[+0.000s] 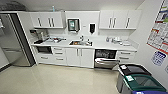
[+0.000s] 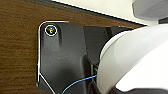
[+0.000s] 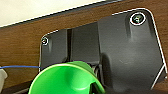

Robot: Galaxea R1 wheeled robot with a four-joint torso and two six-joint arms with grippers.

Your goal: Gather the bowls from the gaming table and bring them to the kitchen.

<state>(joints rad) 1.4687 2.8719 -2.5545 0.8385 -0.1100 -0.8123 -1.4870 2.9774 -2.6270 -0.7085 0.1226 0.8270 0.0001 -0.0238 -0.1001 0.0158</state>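
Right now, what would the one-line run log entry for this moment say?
place: kitchen, facing sink | dishwasher door open | bins at right | left wrist: whitish bowl close up | right wrist: green bowl-like thing close up

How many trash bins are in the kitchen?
2. A black-lidded bin stands by the right wall, past the open dishwasher. A green-lidded bin sits just in front of it, nearer the camera. More could be out of view.

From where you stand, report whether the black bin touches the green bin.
Cannot tell. In the head view the green bin overlaps the black bin, hiding any gap.
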